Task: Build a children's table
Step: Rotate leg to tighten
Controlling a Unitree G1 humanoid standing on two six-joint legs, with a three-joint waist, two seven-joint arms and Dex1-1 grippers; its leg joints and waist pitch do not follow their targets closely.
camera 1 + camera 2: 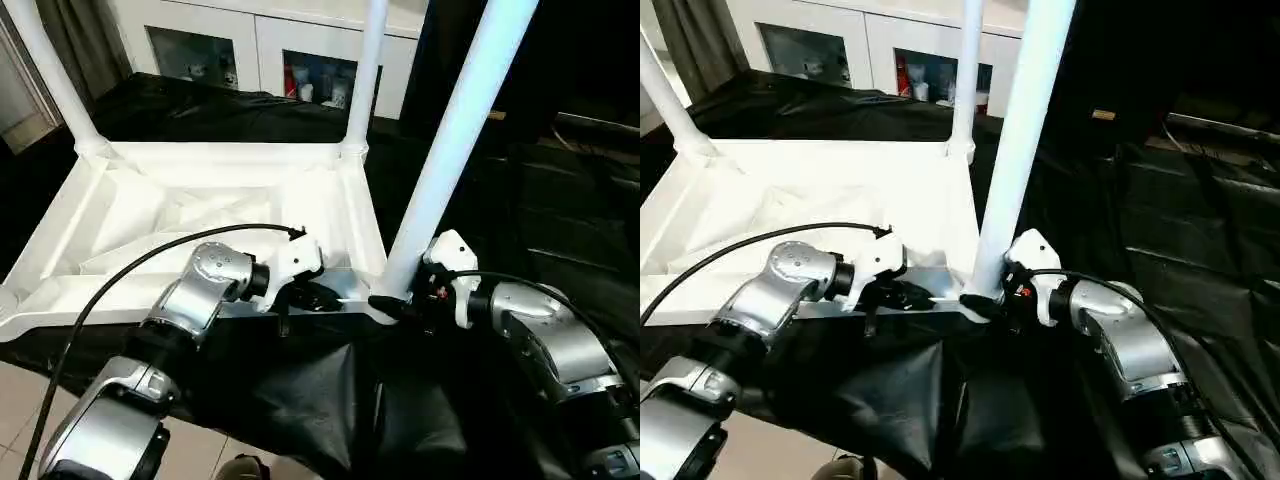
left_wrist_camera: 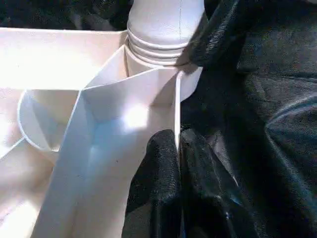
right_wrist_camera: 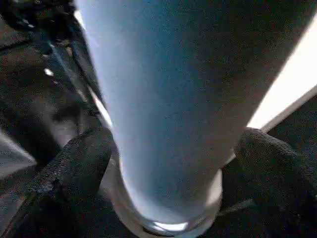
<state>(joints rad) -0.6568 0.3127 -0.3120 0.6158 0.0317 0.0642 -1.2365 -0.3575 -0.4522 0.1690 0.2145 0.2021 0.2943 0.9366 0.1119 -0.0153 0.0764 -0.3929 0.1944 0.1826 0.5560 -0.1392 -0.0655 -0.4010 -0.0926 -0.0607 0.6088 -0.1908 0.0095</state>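
Observation:
The white tabletop point(image 1: 200, 210) lies upside down on a black cloth, ribbed underside up. Three white legs stand in its corner sockets: far left point(image 1: 55, 80), far right point(image 1: 365, 70) and near right point(image 1: 450, 140). My left gripper point(image 1: 310, 297) is shut on the thin near rim of the tabletop close to the near-right corner; in the left wrist view its fingers point(image 2: 158, 168) pinch that wall. My right gripper point(image 1: 395, 305) sits at the foot of the near-right leg point(image 3: 163, 99), open, with one finger point(image 3: 74, 163) on each side of the leg just above the socket.
A white glass-door cabinet point(image 1: 250, 50) stands behind the table. Black cloth point(image 1: 520, 200) covers the work surface and hangs over its near edge. Light floor tiles point(image 1: 30, 400) show at the lower left. A black cable point(image 1: 120, 280) arcs over my left forearm.

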